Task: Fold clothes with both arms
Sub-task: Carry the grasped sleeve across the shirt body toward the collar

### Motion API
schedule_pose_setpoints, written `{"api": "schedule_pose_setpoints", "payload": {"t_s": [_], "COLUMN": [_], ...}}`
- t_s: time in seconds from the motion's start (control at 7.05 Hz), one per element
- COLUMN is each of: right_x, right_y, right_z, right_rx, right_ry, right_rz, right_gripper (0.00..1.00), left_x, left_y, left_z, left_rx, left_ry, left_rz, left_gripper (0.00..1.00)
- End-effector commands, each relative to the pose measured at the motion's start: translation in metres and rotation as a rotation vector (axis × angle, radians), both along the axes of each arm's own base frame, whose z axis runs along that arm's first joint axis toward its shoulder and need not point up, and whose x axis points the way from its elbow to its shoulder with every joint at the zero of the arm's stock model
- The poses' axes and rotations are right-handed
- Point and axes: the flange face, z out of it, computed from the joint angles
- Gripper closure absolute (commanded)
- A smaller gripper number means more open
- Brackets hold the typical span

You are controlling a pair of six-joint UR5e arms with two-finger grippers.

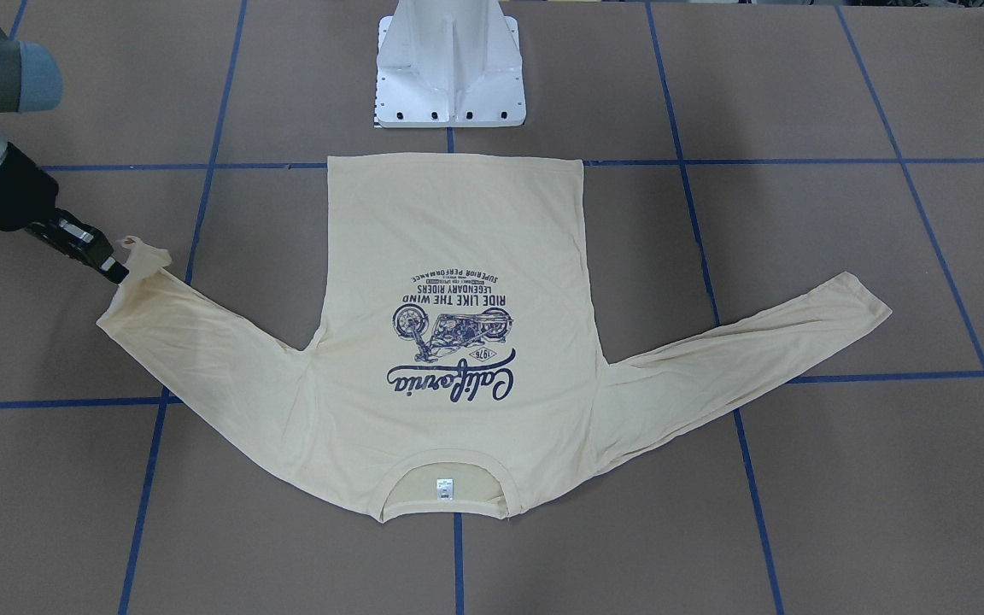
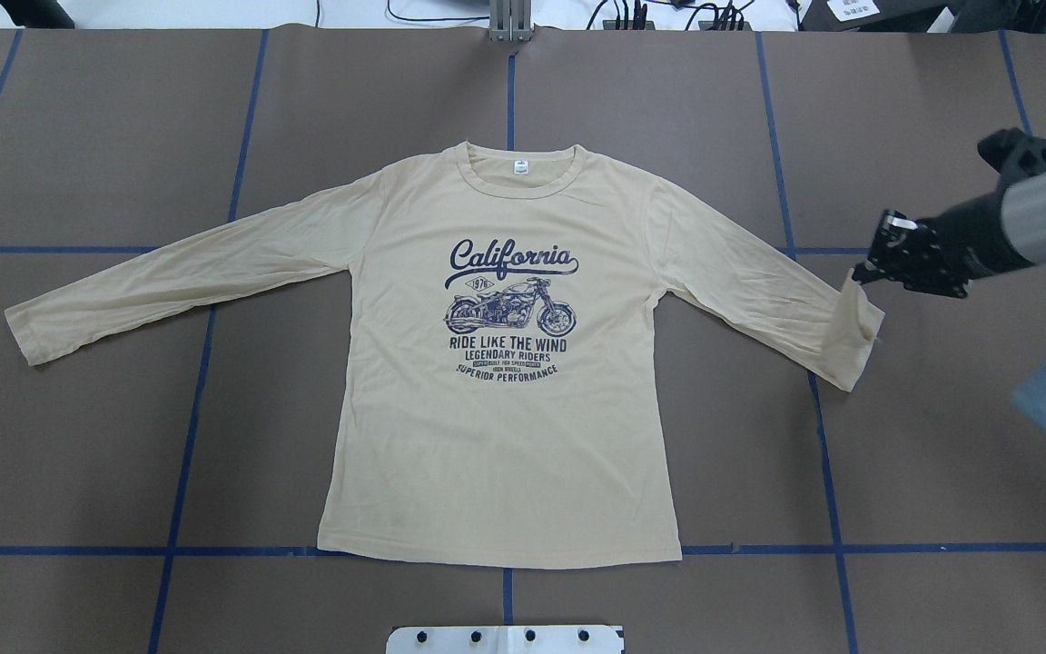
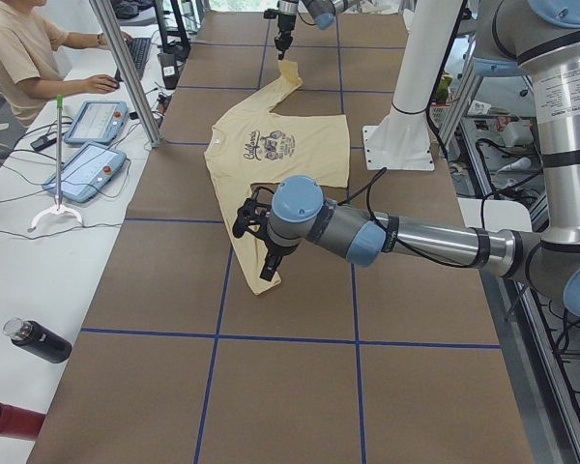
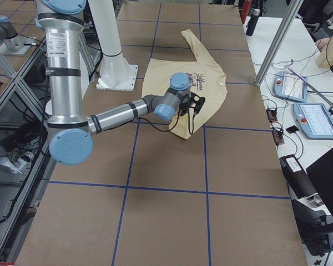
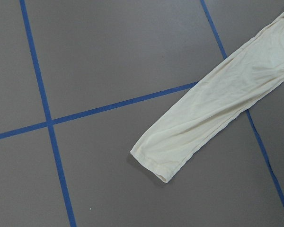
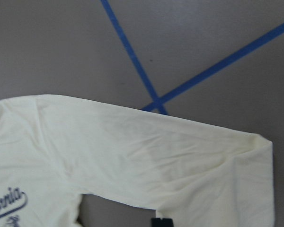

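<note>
The right gripper (image 2: 857,274) is clamped on the cuff of the sleeve on the robot's right and holds that end pinched up off the table (image 2: 78,136), so the last stretch of sleeve stands folded over on itself. Seen from overhead, the grip is at 3 o'clock from the pale cream-yellow T-shirt (image 2: 505,436), which lies flat and face up in the middle of the table. Its navy "California" motorcycle print (image 2: 509,309) is uppermost, the collar is at 12 o'clock and the hem at 6 o'clock, toward the white pedestal base (image 2: 505,639). The other sleeve (image 2: 178,272) stretches out flat toward 8 o'clock across a blue tape line (image 2: 205,363). The left gripper (image 3: 244,220) hangs clear of that sleeve's cuff (image 5: 156,161); its jaws are wide open.
</note>
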Motion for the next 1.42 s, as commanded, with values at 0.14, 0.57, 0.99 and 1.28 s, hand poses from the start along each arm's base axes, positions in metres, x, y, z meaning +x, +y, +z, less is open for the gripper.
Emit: {"api": "schedule_pose_setpoints", "payload": {"t_s": [0.14, 0.57, 0.99, 1.28], "right_x": [-0.093, -0.171, -0.318, -0.407], "right_y": [-0.051, -0.042, -0.021, -0.026], "right_z": [-0.186, -0.299, -0.414, -0.392], "right_rx": [-0.046, 0.108, 0.259, 0.308], "right_ry": [0.108, 0.064, 0.140, 0.218], "right_rz": [0.133, 0.133, 0.057, 0.099], "right_gripper": [1.00, 1.00, 1.00, 1.00], "left_x": [0.001, 0.002, 0.005, 0.005], "left_y": [-0.001, -0.002, -0.002, -0.002], "left_z": [0.000, -0.001, 0.004, 0.004], "left_rx": [-0.002, 0.000, -0.010, -0.010], "left_ry": [0.005, 0.006, 0.005, 0.005], "left_rz": [0.004, 0.006, 0.013, 0.013], "left_gripper": [0.00, 0.00, 0.00, 0.00]}}
